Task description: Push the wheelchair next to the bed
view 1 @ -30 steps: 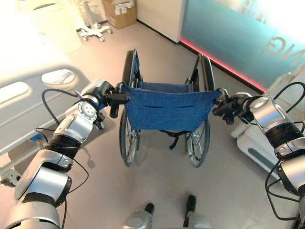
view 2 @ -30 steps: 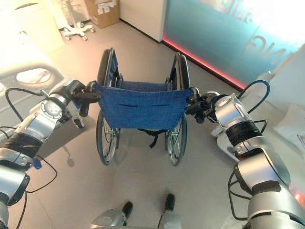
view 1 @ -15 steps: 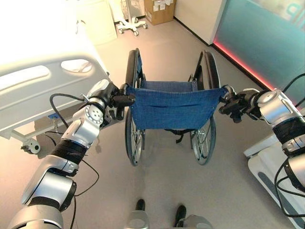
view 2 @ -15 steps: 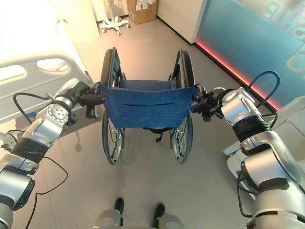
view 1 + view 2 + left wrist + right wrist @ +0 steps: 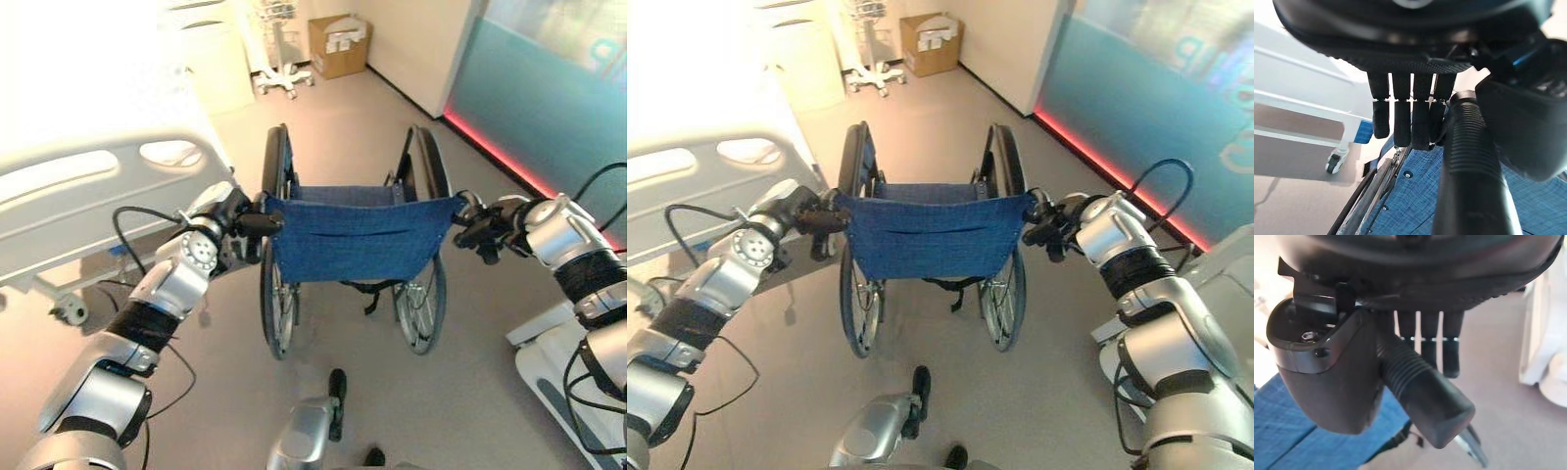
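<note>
Cardboard box (image 5: 339, 44) against the far wall, just beside a wheeled white stand (image 5: 282, 61). Teal glass panel (image 5: 549, 108) well right of the box, red light strip (image 5: 500, 157) along its base.

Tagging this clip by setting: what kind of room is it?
Probably a hospital or care room: a white bed with a moulded end board, a blue-backed folding wheelchair and a white wheeled equipment stand.

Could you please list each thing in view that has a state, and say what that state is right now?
wheelchair: upright, unoccupied, blue backrest facing the robot, beside the bed.
left hand: shut on the left push handle.
right hand: shut on the right push handle.
bed: end board upright, to the robot's left.
cardboard box: standing on the floor by the far wall.
</note>
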You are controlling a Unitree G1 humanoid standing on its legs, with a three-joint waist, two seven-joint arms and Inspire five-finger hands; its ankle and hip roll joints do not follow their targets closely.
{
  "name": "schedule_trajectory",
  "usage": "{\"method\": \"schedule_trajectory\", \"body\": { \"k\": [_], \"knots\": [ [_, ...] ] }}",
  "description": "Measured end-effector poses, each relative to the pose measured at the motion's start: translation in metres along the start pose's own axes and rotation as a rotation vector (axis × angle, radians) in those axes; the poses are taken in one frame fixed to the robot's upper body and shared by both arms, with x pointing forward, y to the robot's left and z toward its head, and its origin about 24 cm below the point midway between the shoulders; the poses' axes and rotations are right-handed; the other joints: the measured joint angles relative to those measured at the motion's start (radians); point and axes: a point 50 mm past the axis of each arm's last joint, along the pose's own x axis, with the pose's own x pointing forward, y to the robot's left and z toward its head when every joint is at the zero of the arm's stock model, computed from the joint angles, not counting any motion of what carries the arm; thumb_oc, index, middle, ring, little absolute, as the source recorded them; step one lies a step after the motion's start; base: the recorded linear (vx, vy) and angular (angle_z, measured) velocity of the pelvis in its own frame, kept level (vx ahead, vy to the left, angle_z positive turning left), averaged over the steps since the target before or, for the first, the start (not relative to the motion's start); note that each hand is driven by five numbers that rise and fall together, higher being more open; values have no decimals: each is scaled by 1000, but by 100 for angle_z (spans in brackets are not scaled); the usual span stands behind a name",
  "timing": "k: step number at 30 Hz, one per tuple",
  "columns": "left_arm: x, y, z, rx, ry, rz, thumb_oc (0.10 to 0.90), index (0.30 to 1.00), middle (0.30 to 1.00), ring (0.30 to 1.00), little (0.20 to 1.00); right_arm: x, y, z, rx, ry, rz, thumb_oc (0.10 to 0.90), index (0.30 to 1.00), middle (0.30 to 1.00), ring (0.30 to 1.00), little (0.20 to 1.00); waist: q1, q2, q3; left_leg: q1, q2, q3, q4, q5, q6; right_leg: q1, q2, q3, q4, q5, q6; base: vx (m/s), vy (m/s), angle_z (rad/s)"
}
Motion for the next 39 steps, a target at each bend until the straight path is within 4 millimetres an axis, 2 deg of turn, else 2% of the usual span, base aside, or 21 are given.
{"method": "schedule_trajectory", "body": {
  "k": [1,3,5,7,9,10,12,14,17,18,19,21,23,24,25,27,31,32,35,36,39],
  "knots": [
    [1,3,2,-2,-2,13,400,300,300,300,300,0,1,0,11,-5,3,400,300,300,300,300,-1,-22,1,6,-6,3,-6,-4,23,-42,-11,10,121,-46,35,321,8,12],
    [4,11,4,-6,-7,36,400,300,300,300,300,2,5,-1,37,-23,10,400,300,300,300,300,-31,-31,-1,34,-14,-22,-47,25,67,-139,-34,18,368,-43,95,380,-129,38],
    [6,8,-1,-4,1,22,400,300,300,300,300,4,9,-3,54,-28,29,400,300,300,300,300,-49,-38,-1,86,-45,-53,-87,42,63,-154,-70,37,418,-36,111,319,-251,22],
    [6,5,-1,0,0,12,400,300,300,300,300,4,10,-2,50,-48,25,400,300,300,300,300,-44,-13,2,125,-64,-176,-107,48,103,-173,-86,34,358,-38,103,265,-346,-17],
    [11,14,8,11,-10,31,400,300,300,300,300,-1,-5,3,48,-84,-24,400,300,300,300,300,-63,41,34,120,-59,-305,-77,48,95,-254,-98,35,250,-14,106,443,-383,40],
    [15,17,11,12,-10,35,400,300,300,300,300,-4,-13,7,41,-89,-50,400,300,300,300,300,-89,56,50,128,-67,-355,-80,51,90,-283,-120,57,139,32,140,536,-405,90],
    [18,18,19,4,-24,34,400,300,300,300,300,-6,-17,5,42,-82,-63,400,300,300,300,300,-127,44,60,132,-94,-417,-77,42,78,-295,-157,116,-56,131,152,523,-422,106],
    [17,23,20,-11,-48,42,400,300,300,300,300,-8,-20,5,49,-84,-67,400,300,300,300,300,-161,6,79,144,-111,-456,-68,14,67,-293,-195,152,-217,240,160,418,-428,99],
    [16,19,18,-19,-51,39,400,300,300,300,300,-8,-18,4,59,-57,-48,400,300,300,300,300,-168,-39,71,157,-117,-486,-61,-21,37,-264,-209,149,-169,281,159,353,-366,73],
    [15,18,18,-25,-55,45,400,300,300,300,300,-9,-19,4,59,-53,-40,400,300,300,300,300,-172,-66,58,149,-111,-485,-60,-37,12,-221,-198,147,-151,279,157,419,-333,112],
    [15,19,17,-38,-56,56,400,300,300,300,300,-10,-20,4,58,-55,-36,400,300,300,300,300,-184,-86,47,135,-96,-458,-52,-49,-7,-175,-190,152,-173,310,112,365,-232,110],
    [15,14,18,-63,-61,63,400,300,300,300,300,-13,-27,4,47,-51,-59,400,300,300,300,300,-198,-55,43,138,-34,-418,-61,-54,-10,-162,-159,114,-169,294,88,319,-251,82],
    [14,-5,22,-96,-78,41,400,300,300,300,300,-19,-38,-1,13,-23,-84,400,300,300,300,300,-199,-13,32,141,85,-286,-89,-40,-13,-159,-119,32,-116,241,43,324,-372,79],
    [14,-10,24,-106,-86,36,400,300,300,300,300,-19,-40,-4,5,-10,-87,400,300,300,300,300,-200,6,22,140,103,-263,-73,-16,-36,-158,-113,14,-90,218,33,312,-360,90],
    [15,-17,29,-130,-94,31,400,300,300,300,300,-20,-44,-9,-4,15,-101,400,300,300,300,300,-203,5,23,124,100,-250,-53,36,-88,-169,-113,-7,-27,181,10,249,-245,79],
    [15,-22,34,-142,-107,37,400,300,300,300,300,-21,-46,-14,-17,33,-109,400,300,300,300,300,-213,-8,23,114,100,-210,-67,103,-63,-176,-128,-22,7,158,-24,261,-211,78],
    [14,-28,26,-144,-67,38,400,300,300,300,300,-16,-37,-8,-36,27,-101,400,300,300,300,300,-198,-33,30,89,114,-174,24,112,-63,-108,-84,-38,-42,110,-25,359,-208,27],
    [14,-30,23,-143,-56,34,400,300,300,300,300,-14,-36,-9,-34,32,-95,400,300,300,300,300,-196,-37,30,84,109,-181,35,102,-73,-94,-88,-41,-52,110,-27,268,-185,23],
    [12,-36,22,-137,-61,16,400,300,300,300,300,-12,-32,-9,-43,37,-85,400,300,300,300,300,-159,-39,30,36,0,-163,32,69,-98,-58,-72,0,-105,108,-41,394,-247,-11],
    [12,-34,21,-126,-59,20,400,300,300,300,300,-12,-32,-11,-46,42,-97,400,300,300,300,300,-134,-39,30,-3,-50,-146,7,69,-98,-52,-63,23,-122,114,-55,367,-180,-43],
    [10,-30,22,-117,-66,23,400,300,300,300,300,-10,-30,-14,-48,55,-106,400,300,300,300,300,-46,-17,38,-77,-82,-133,-114,75,-107,-16,-1,98,-150,112,-70,477,-124,-89]
  ]
}}
